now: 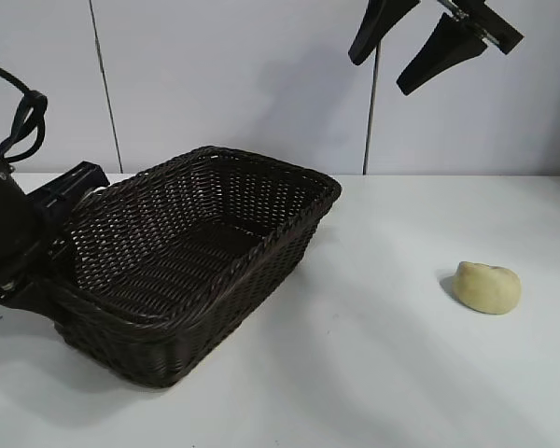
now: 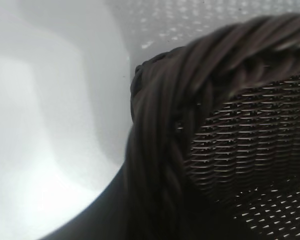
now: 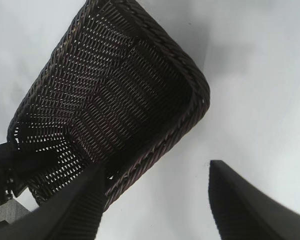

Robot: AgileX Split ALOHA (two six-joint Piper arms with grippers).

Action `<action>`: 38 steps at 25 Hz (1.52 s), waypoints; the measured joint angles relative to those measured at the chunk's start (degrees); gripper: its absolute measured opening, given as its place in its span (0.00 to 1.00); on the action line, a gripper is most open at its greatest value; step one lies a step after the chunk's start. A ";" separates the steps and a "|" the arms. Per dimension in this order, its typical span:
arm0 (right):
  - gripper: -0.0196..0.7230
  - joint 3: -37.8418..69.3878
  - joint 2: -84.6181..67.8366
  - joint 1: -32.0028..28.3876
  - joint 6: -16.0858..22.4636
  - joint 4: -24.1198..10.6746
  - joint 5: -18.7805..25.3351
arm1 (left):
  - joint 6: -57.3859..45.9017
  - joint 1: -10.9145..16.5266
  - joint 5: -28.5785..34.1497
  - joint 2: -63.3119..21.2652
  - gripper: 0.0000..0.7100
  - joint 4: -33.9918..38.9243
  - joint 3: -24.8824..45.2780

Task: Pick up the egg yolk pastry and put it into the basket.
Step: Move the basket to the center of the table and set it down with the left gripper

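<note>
1. Worktop (image 1: 373,373): white, runs the full width of the scene. It carries only two things, and they sit well apart.
2. Basket (image 1: 182,261): dark brown wicker, on the left half of the worktop, nothing in it. Its long axis runs diagonally, from near-left to far-right. Braided rim all round, sides sloping.
3. Left arm: low at the far-left edge, pressed up against the basket's left end. Its wrist view is filled by the braided rim. The left claw itself is only partly seen, so I cannot tell its state.
4. Right claw (image 1: 420,42): high above the worktop, at upper right, released, with both dark fingers spread wide and nothing between them. Its wrist view looks down into the basket.
5. Egg yolk pastry (image 1: 487,287): small pale yellow dome on the bare worktop at right, slightly wider left-to-right than it is deep.
6. Key relation: the egg yolk pastry lies far below the right claw and a little to its right, nearer to me than the claw. The right arm is clearly the nearer one.
7. Obstructions: none between the claw and the pastry. The carry leftward to the basket looks open, and only the rim must be cleared.
</note>
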 joint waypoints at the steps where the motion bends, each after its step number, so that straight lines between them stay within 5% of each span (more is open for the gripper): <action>1: 0.62 0.00 0.00 0.00 0.00 0.00 0.00 | 1.93 0.56 1.29 0.00 0.14 -0.45 -0.87; 11: 0.62 0.00 0.00 0.00 0.00 0.00 0.00 | 21.60 5.81 9.14 0.00 0.14 -11.54 -8.46; 25: 0.62 0.00 0.00 0.00 0.00 0.00 0.00 | 34.33 6.08 12.29 0.06 0.14 -11.56 -11.45; 38: 0.62 0.00 0.00 0.00 0.00 0.00 0.00 | 52.13 6.08 27.17 11.20 0.14 -11.11 -28.47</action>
